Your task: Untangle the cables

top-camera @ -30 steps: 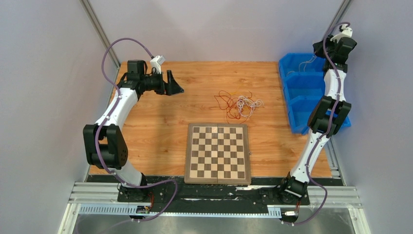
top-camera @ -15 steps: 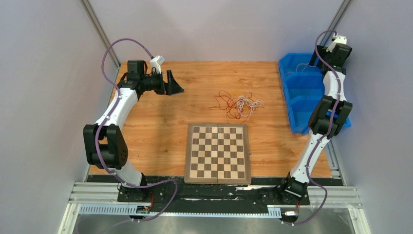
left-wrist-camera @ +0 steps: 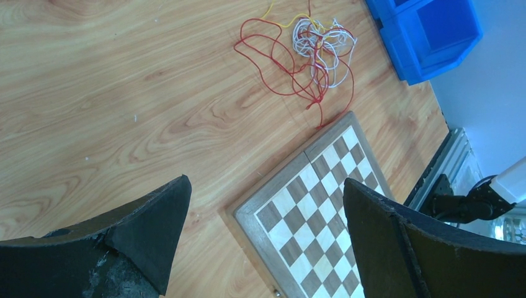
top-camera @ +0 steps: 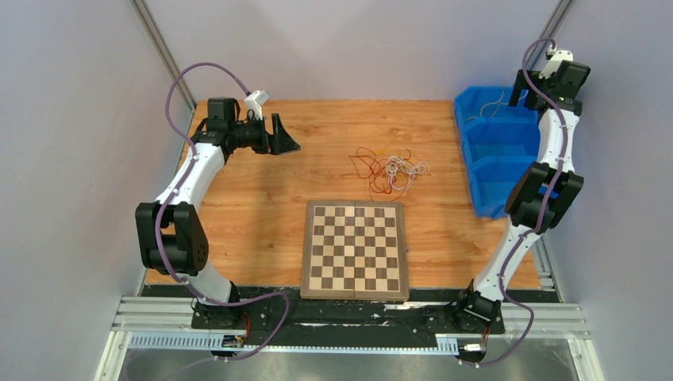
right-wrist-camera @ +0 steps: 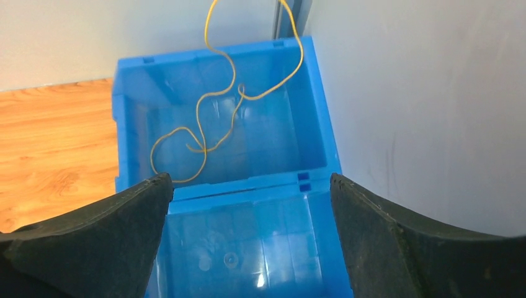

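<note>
Right gripper just went from clamped to released, jaws wide apart and nothing between them, still moving over the far compartment of the blue bin. A second ago it was shut above that same bin, so I read this as a drop-off: one yellow cable looped down inside that compartment. Its upper runs left the top of the wrist view, so couldn't tell whether it had fully settled or was still snagged on something higher up. Left gripper hadn't moved: open, empty, held above the left rear of the table. The rest of the cables, red and white with a bit of yellow, sat unchanged as a loose tangle mid-table, just beyond the far edge of the chessboard. So one strand looked partly sorted out, and the bulk of the untangling was still to do; next pick probably needed to be the yellow cable at the bin again.
</note>
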`<move>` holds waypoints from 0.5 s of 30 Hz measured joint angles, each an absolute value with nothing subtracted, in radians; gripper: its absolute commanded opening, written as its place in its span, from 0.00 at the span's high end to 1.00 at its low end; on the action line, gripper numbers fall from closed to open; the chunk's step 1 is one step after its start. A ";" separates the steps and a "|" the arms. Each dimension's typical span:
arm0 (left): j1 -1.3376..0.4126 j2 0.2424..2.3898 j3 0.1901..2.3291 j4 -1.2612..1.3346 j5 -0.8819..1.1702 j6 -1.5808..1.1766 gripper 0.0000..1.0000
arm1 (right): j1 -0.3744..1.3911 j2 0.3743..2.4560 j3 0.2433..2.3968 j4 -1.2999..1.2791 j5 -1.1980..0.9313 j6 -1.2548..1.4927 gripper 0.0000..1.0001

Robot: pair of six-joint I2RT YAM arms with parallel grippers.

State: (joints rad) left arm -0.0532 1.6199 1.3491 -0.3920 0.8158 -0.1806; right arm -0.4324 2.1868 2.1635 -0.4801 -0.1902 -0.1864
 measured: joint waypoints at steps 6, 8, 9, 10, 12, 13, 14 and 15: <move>-0.057 1.620 1.349 -0.389 0.828 -0.177 0.00 | -0.440 2.259 2.300 -0.421 -0.272 -0.196 0.14; -0.060 1.620 1.349 -0.389 0.830 -0.175 0.00 | -0.438 2.281 2.305 -0.367 -0.284 -0.197 0.18; -0.060 1.620 1.349 -0.389 0.830 -0.174 0.00 | -0.434 2.294 2.305 -0.338 -0.289 -0.197 0.18; -0.062 1.620 1.349 -0.389 0.830 -0.173 0.00 | -0.431 2.310 2.305 -0.308 -0.291 -0.197 0.18; -0.062 1.620 1.349 -0.390 0.830 -0.171 0.00 | -0.421 2.342 2.304 -0.250 -0.291 -0.196 0.18; -0.063 1.620 1.349 -0.390 0.830 -0.169 0.00 | -0.414 2.359 2.304 -0.220 -0.290 -0.195 0.17; -0.063 1.620 1.349 -0.390 0.830 -0.168 0.00 | -0.407 2.379 2.303 -0.189 -0.290 -0.191 0.16; -0.063 1.620 1.349 -0.390 0.830 -0.168 0.00 | -0.401 2.393 2.303 -0.164 -0.289 -0.186 0.16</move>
State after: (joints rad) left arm -0.0628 1.6199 1.3491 -0.3904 0.8299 -0.1684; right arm -0.4007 2.3928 2.3028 -0.1642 -0.2890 -0.1864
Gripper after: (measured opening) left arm 1.000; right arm 0.824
